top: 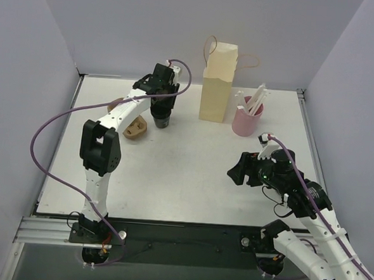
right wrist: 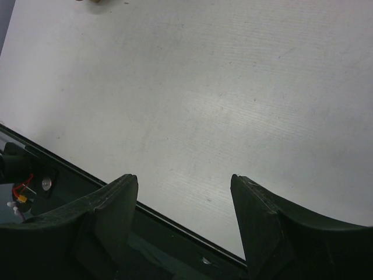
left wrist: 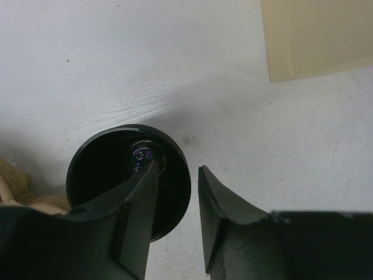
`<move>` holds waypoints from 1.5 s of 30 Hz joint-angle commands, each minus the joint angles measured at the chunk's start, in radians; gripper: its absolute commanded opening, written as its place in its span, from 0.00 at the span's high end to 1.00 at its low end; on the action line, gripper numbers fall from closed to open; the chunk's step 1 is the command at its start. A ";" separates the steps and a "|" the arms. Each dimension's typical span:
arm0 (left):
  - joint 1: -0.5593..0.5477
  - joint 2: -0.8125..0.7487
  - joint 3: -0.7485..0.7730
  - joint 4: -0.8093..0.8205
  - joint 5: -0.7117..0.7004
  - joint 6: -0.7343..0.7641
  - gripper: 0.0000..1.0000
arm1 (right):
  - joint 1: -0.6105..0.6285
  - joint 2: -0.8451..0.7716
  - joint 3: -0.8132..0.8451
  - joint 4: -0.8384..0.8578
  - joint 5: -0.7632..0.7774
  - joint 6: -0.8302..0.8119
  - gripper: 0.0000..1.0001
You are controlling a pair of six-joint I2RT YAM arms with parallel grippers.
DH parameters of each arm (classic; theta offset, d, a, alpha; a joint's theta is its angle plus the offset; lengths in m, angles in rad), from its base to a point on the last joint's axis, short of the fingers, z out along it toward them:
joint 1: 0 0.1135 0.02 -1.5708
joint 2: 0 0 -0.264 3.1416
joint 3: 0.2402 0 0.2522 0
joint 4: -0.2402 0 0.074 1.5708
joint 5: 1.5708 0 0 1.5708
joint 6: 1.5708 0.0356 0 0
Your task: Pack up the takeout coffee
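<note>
Currently, one black cup stands left of one paper bag, left gripper half-closed astride its rim, grip not determinable; right gripper stands wide, empty, above table.

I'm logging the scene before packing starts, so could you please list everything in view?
paper bag: one, cream with handles, standing upright at the back centre of the table.
pink cup: one, just right of the bag.
sticks: several, white, standing in the pink cup.
black cup: one, left of the bag, under the left gripper.
cup carrier: one, brown moulded pulp by its look, left of the black cup, partly hidden by the left arm.
left gripper: black, one finger over the black cup, the other outside its rim.
right gripper: black, open and empty over the right part of the table.
</note>
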 commanded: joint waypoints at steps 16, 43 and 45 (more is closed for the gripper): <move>-0.013 0.035 0.041 -0.010 -0.025 0.045 0.75 | 0.003 -0.004 -0.025 0.041 -0.037 -0.007 0.36; -0.085 -0.001 0.118 -0.125 -0.206 0.083 1.00 | 0.003 -0.008 -0.013 0.038 -0.029 -0.007 0.36; -0.085 -0.001 0.165 -0.139 -0.216 0.089 1.00 | 0.003 -0.012 -0.007 0.038 -0.032 -0.007 0.36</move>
